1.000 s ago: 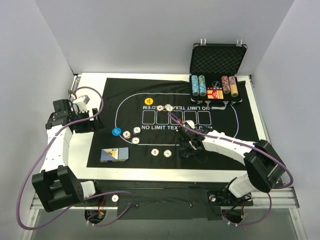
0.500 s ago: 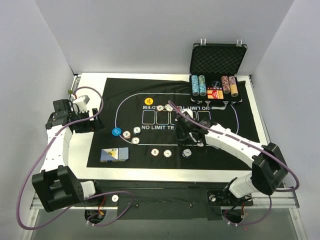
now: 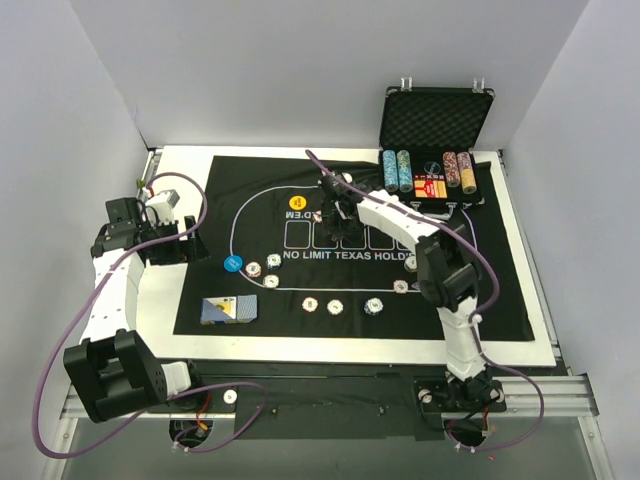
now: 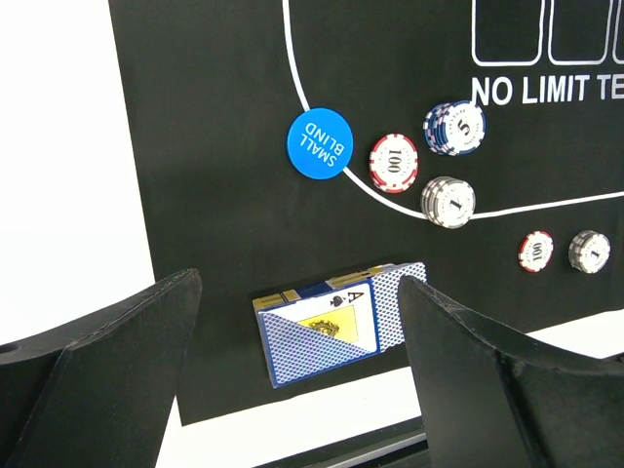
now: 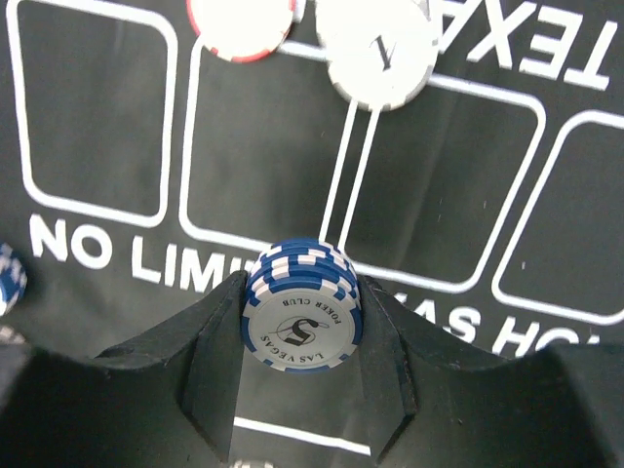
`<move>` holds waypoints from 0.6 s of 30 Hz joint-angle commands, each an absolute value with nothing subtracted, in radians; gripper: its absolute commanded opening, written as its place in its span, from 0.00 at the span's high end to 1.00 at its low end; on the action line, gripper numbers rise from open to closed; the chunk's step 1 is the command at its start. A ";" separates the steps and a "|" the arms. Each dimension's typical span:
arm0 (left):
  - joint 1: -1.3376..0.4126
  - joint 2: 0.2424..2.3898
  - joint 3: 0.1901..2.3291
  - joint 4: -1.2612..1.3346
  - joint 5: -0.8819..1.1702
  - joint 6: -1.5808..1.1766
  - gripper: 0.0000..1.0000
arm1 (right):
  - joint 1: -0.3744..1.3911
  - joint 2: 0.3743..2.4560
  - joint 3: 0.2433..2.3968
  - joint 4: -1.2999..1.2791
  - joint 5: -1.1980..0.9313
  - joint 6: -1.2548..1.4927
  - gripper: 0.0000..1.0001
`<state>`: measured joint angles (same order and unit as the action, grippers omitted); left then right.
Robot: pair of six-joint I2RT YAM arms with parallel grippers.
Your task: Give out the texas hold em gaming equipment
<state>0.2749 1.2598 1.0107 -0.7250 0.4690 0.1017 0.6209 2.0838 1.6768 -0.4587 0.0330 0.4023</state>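
- While the right gripper (image 5: 300,292) is clamped on a short stack of blue-and-white striped-edge poker chips (image 5: 298,330) with a 5 on its top face, that stack sits over the white card outlines printed on the black felt mat (image 5: 97,117). I cannot tell whether it touches the felt.
- Just beyond the held stack lie a grey-and-white chip marked 1 (image 5: 378,49) and a red-edged chip (image 5: 242,19). Both are flat on the mat and cut off by the top of the right wrist view.
- Seen from above, the right arm reaches to the far middle of the mat, its gripper near the yellow round button disc (image 3: 297,202).
- The left gripper (image 4: 300,285) has its fingers wide apart with nothing between them, and it hangs at the mat's left edge.
- Below it, a blue-backed pack of playing cards (image 4: 336,322) lies at the near left of the mat, an ace of spades showing on top.
- Farther in sits a blue round disc printed SMALL BLIND (image 4: 318,143). Just beside it are a red-and-white chip marked 100 (image 4: 394,163), a blue stack marked 5 (image 4: 455,127) and a grey stack marked 1 (image 4: 448,201).
- Single chips (image 3: 334,305) dot the near curve of the printed white line.
- A black foam-lined case (image 3: 435,120) stands open at the far right corner, with rows of chips (image 3: 397,170) in its tray.
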 commanded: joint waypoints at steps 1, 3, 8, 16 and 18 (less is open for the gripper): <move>0.279 1.267 1.068 -0.726 0.483 0.132 0.07 | 0.577 2.175 1.805 -0.523 0.026 0.416 0.93; 0.281 1.273 1.072 -0.727 0.483 0.135 0.07 | 0.568 2.203 1.842 -0.523 0.029 0.423 0.93; 0.279 1.284 1.075 -0.726 0.480 0.138 0.07 | 0.535 2.232 1.887 -0.525 0.015 0.434 0.92; 0.279 1.304 1.088 -0.721 0.486 0.132 0.07 | 0.508 2.286 1.928 -0.534 0.031 0.434 0.92; 0.279 1.305 1.088 -0.719 0.485 0.132 0.07 | 0.494 2.287 1.933 -0.532 0.046 0.439 0.92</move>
